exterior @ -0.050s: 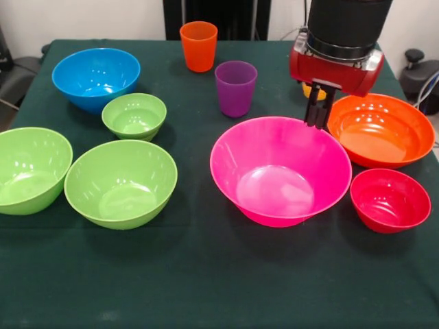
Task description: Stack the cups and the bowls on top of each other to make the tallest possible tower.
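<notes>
You see all bowls empty; the gripper (pixel 319 113), fingers pressed together, hangs over the pink bowl's (pixel 280 171) far rim.

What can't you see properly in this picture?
- Yellow cup: front view, almost all hidden behind the robot's hand.
- Leftmost green bowl: front view, cut off by the left edge.
- Hand: front view, fingers overlap, so open or shut is unclear.
</notes>
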`<action>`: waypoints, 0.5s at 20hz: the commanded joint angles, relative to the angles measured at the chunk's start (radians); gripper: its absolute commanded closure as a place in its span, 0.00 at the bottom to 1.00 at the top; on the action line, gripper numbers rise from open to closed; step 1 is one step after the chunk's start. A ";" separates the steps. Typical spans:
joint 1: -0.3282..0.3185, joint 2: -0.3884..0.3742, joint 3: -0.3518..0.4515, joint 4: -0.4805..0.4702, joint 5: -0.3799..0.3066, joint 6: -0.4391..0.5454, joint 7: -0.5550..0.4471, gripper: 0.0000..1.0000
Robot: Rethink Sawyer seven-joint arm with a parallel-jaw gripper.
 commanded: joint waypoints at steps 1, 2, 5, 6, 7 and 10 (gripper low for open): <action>-0.027 -0.014 0.103 0.111 -0.081 -0.048 -0.162 1.00; -0.030 -0.015 0.105 0.114 -0.081 -0.048 -0.159 1.00; -0.040 -0.014 0.109 0.117 -0.083 -0.054 -0.160 1.00; -0.044 -0.013 0.111 0.117 -0.084 -0.056 -0.160 1.00; -0.048 -0.012 0.114 0.117 -0.087 -0.058 -0.162 1.00; -0.058 -0.008 0.123 0.117 -0.094 -0.065 -0.168 1.00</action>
